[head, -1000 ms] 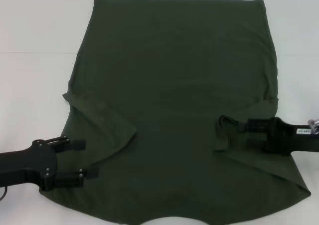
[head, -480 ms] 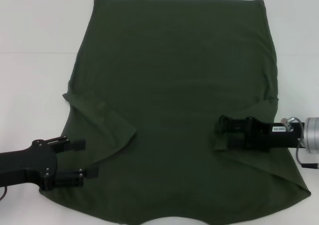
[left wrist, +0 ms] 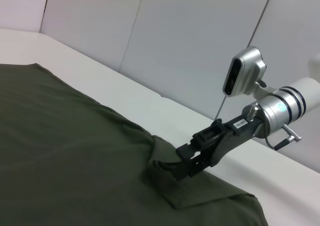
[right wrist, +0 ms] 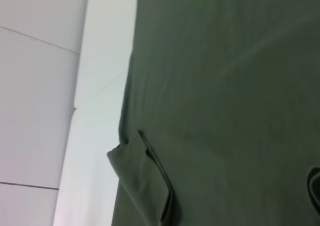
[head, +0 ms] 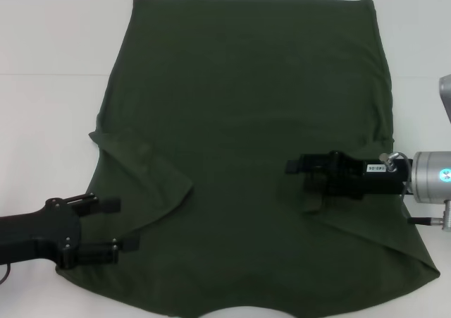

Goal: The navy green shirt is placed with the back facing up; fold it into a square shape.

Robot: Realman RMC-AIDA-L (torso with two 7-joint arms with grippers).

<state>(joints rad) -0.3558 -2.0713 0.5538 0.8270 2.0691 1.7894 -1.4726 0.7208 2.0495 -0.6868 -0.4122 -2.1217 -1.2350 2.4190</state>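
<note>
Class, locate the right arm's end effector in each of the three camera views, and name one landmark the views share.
Head view: right end effector at right of centre, over the folded-in right sleeve.
Left wrist view: it reaches down onto the sleeve fold.
Right wrist view: not in it.
Shared landmark: the navy green shirt.

Your left gripper [head: 116, 225] sits low by the table's near left edge, forearm level, both fingers spread with a clear gap. Your right gripper [head: 299, 171] reaches in from the right edge, wrist horizontal, jaws open over a fold of the navy green shirt [head: 239, 106].
</note>
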